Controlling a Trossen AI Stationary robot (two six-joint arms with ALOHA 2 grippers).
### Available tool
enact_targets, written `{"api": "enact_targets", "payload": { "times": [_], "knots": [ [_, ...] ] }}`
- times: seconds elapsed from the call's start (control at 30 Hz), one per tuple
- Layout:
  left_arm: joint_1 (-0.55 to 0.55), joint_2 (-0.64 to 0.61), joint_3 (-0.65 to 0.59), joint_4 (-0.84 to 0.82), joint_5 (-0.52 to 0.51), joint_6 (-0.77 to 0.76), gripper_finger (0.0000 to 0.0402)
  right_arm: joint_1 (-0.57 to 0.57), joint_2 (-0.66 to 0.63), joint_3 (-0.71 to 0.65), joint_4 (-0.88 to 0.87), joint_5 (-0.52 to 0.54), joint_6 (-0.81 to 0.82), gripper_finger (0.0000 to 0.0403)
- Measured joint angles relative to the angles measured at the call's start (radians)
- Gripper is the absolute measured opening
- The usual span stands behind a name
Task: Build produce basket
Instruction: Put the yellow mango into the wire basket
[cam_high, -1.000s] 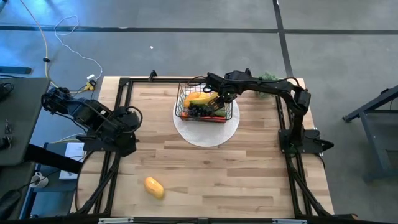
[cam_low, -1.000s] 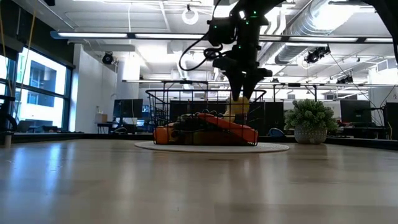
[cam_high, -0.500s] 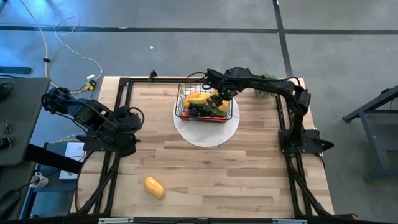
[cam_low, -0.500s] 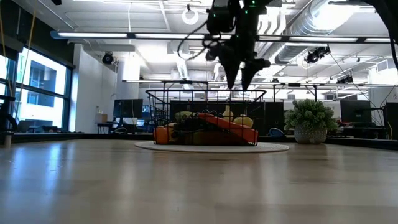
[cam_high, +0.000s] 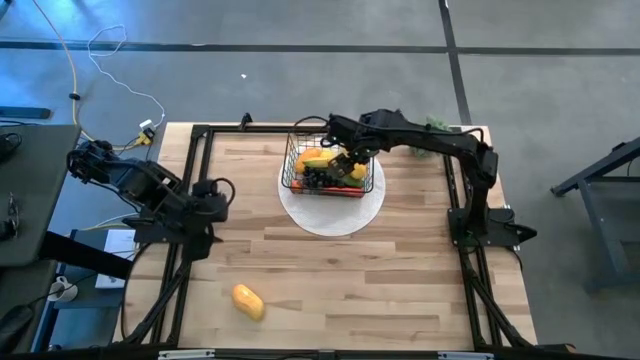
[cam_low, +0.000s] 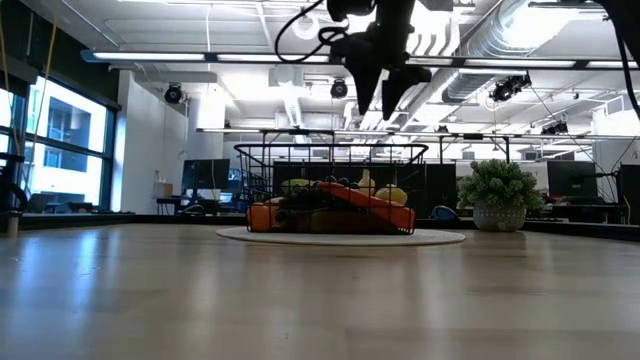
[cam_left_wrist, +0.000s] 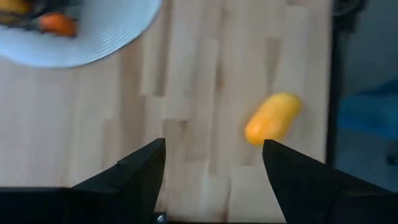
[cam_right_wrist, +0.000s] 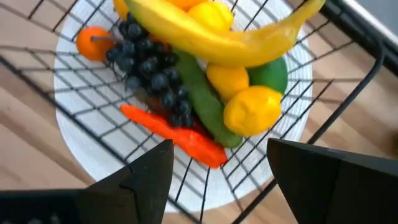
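Right hand (cam_low: 384, 108) open, empty, above basket (cam_high: 327, 167) at 12 o'clock; left hand (cam_left_wrist: 211, 163) open, empty, over bench (cam_high: 330, 270).

no text, label, brand, number or sign can be read in any of the views.
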Motion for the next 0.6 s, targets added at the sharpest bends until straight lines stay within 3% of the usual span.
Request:
{"api": "enact_targets", "payload": {
  "times": [0.3, 0.6],
  "knots": [
    [0.0, 0.0, 0.0, 0.092, 0.18, 0.087, 0.0261, 0.104, 0.0, 0.003, -0.086, 0.0, 0.098, 0.0239],
    [-0.042, 0.0, 0.0, 0.163, 0.196, 0.142, 0.0298, 0.246, -0.001, 0.003, -0.166, 0.039, 0.263, 0.0239]
  ]
}}
